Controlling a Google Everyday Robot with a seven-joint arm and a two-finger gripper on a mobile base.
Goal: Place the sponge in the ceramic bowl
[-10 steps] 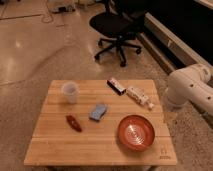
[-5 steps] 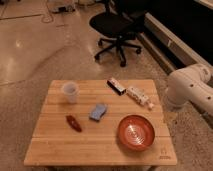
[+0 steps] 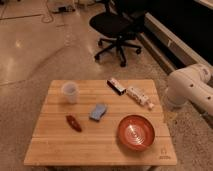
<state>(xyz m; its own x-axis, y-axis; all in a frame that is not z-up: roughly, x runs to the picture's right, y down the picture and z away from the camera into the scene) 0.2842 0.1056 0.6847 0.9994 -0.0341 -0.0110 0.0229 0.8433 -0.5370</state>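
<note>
Nothing has shifted since the earlier frames: every object on the pale wooden slatted table sits where it did, and the white robot arm holds the same pose at the right edge. Nearest the viewer, toward the table's front right, stands the wide round red-orange ceramic bowl, with concentric rings showing inside and nothing in it. To its left lies a dark red elongated object. Just behind and between them rests the small blue soft rectangular sponge, flat on the wood, near the bowl but apart from it. Farther back on the left stands a white translucent cup; on the right lie a dark rectangular packet and a white oblong packet. A bulky section of the arm shows beside the table; the gripper cannot be made out, so whether it is released or clenched cannot be told. Beyond, a black office chair stands on the shiny floor. With the sponge outside the bowl, the task's goal is not met.
</note>
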